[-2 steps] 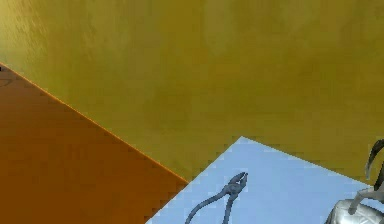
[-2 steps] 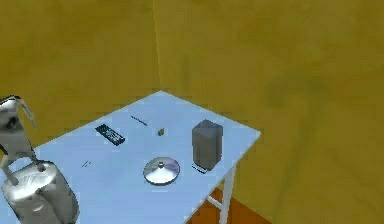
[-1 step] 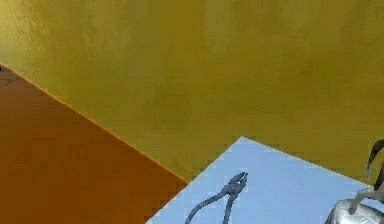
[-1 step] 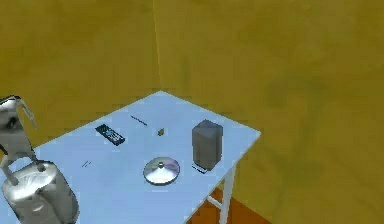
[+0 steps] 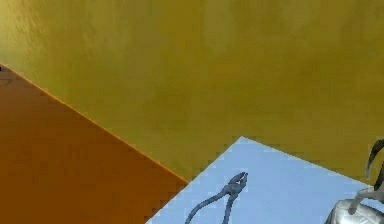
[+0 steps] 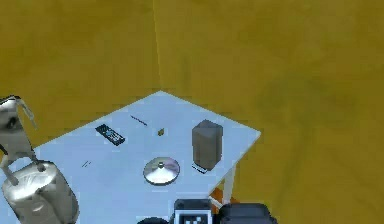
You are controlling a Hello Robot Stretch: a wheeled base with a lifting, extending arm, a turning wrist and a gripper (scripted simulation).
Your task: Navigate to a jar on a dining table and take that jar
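Can't tell how jaws stand on gripper (image 6: 157, 219): dark body cut off at arm side view's bottom edge, just right of white marker square (image 6: 192, 212). Can't tell whether holding anything either (far end not made out).

Mustard-yellow walls (image 6: 280, 60) behind everything, meeting in a corner past the table. Orange-brown floor (image 5: 60, 160) across forward view's lower left. Pale blue-white table (image 6: 120, 158) standing near that corner, with one corner of it poking into forward view's lower right.

Shiny metal kettle-like vessel (image 6: 35, 190) sitting on table at arm side view's left edge, curved handle up. Seen again at forward view's right edge.

Grey upright container (image 6: 207, 142) standing toward table's right edge, apart from the rest. Closest match for the jar (boxy shape, can't confirm).

Silver dome-shaped piece (image 6: 160, 172) resting on table, near the container, toward the lower left of it and farther up the picture than gripper.

Black flat slab (image 6: 110, 134) lying farther left on table, well apart from the container.

Grey pliers (image 5: 225, 195) lying flat near table's corner in forward view.

Tiny olive speck (image 6: 163, 130) on table between slab and container, too small to name.
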